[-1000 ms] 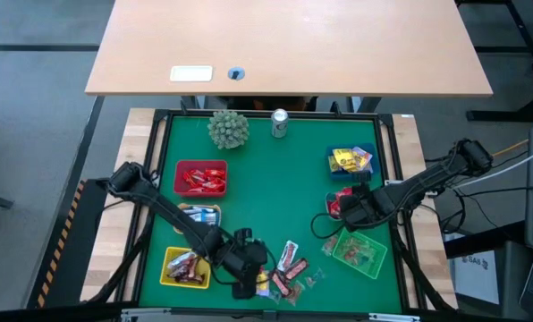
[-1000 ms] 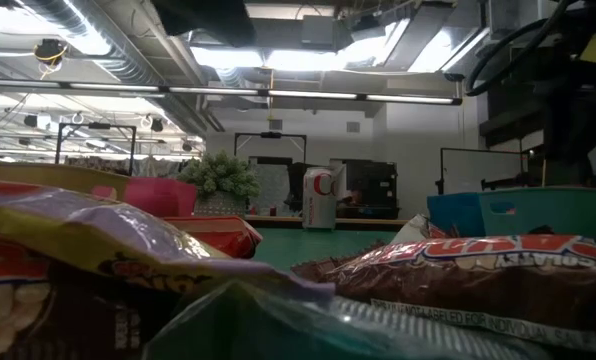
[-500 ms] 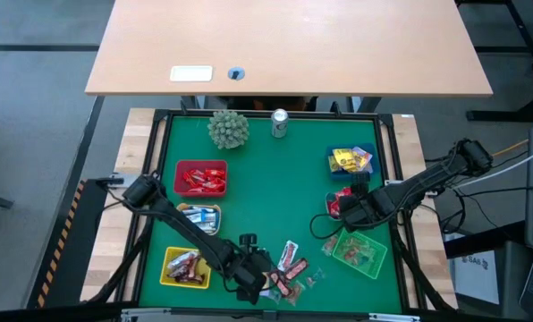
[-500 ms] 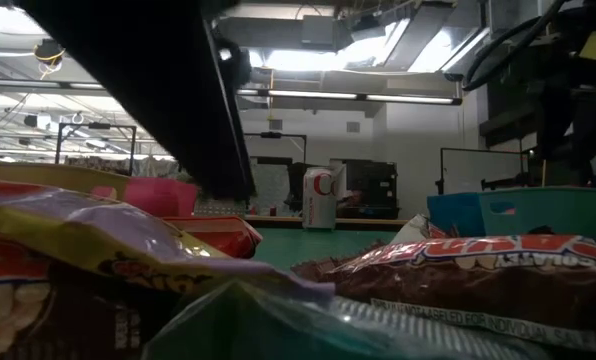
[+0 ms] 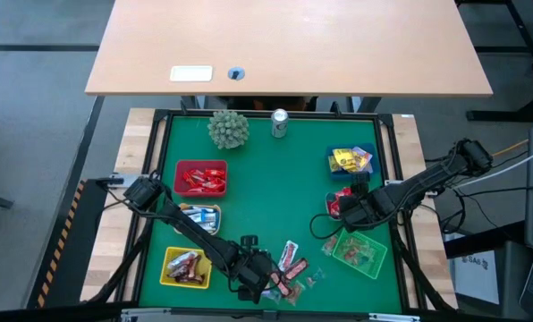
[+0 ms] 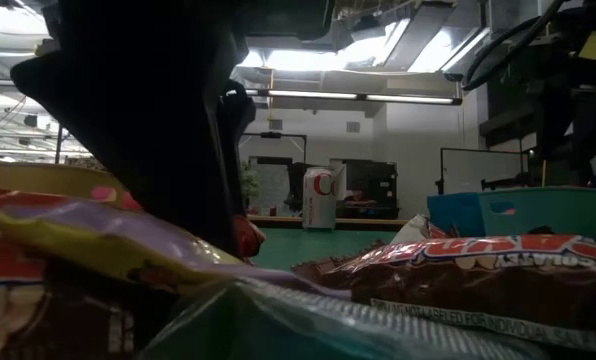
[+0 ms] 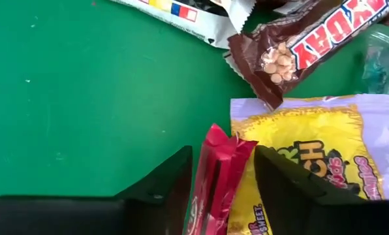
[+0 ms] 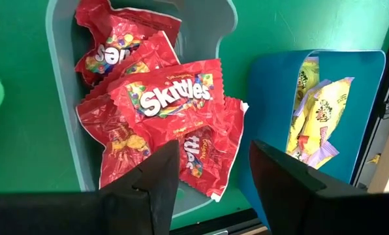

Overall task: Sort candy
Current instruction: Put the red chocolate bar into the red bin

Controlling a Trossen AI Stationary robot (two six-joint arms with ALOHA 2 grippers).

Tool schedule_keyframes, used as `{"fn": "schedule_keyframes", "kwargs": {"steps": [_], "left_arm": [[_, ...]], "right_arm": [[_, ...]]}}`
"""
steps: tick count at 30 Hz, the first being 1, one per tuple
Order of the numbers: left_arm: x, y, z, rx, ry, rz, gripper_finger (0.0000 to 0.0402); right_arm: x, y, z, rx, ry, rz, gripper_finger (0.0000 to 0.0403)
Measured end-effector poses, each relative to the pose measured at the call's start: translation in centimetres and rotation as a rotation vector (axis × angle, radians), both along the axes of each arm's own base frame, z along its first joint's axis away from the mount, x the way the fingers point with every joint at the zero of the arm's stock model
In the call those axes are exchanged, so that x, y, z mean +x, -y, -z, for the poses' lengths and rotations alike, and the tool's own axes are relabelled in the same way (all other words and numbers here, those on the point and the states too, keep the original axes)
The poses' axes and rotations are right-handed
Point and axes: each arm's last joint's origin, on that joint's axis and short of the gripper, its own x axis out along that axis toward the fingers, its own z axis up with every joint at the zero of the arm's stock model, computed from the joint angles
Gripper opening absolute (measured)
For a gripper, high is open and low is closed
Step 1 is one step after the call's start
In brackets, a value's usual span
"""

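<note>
The left gripper point(image 5: 268, 288) is lowered over the loose pile of candy point(image 5: 291, 268) at about 6 o'clock on the green desk point(image 5: 275, 192), close to the near edge. In the left wrist view its fingers point(image 7: 165, 186) are seen parted on either side of a red wrapped sweet point(image 7: 214, 173) that stands on edge between them; whether they press on it cannot be told. Just beside that sweet lies a yellow and purple packet point(image 7: 312, 163), and beyond it a brown PayDay bar point(image 7: 305, 46) and a white wrapper point(image 7: 188, 13) are spread on the green surface. The right gripper point(image 5: 345, 207) is held at about 3 o'clock over a grey basket point(image 8: 214, 19) filled with red Skittles packets point(image 8: 175, 98); its fingers point(image 8: 155, 179) are parted with nothing between them, above the packets. Next to the grey basket a blue basket point(image 8: 371, 117) with yellow packets point(image 8: 315, 114) is seen. Further sorted sweets are found in a red basket point(image 5: 201, 178) at 9 o'clock, a yellow basket point(image 5: 185, 266) at 7 o'clock, and a green basket point(image 5: 359, 250) at 4 o'clock. A silver can point(image 5: 280, 123) and a spiky green potted plant stand at 12 o'clock.
</note>
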Motion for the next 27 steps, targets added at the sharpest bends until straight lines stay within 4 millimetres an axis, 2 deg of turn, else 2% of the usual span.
{"fn": "schedule_keyframes", "kwargs": {"steps": [15,27], "left_arm": [[0.0,0.0,0.0,-0.005,-0.002,0.002,0.0021],[0.2,-1.1,-2.1,-0.023,0.033,-0.012,0.0007]], "right_arm": [[0.0,0.0,0.0,0.000,0.000,0.000,0.0184],[0.5,-0.3,-1.1,0.019,0.037,-0.002,0.0184]]}}
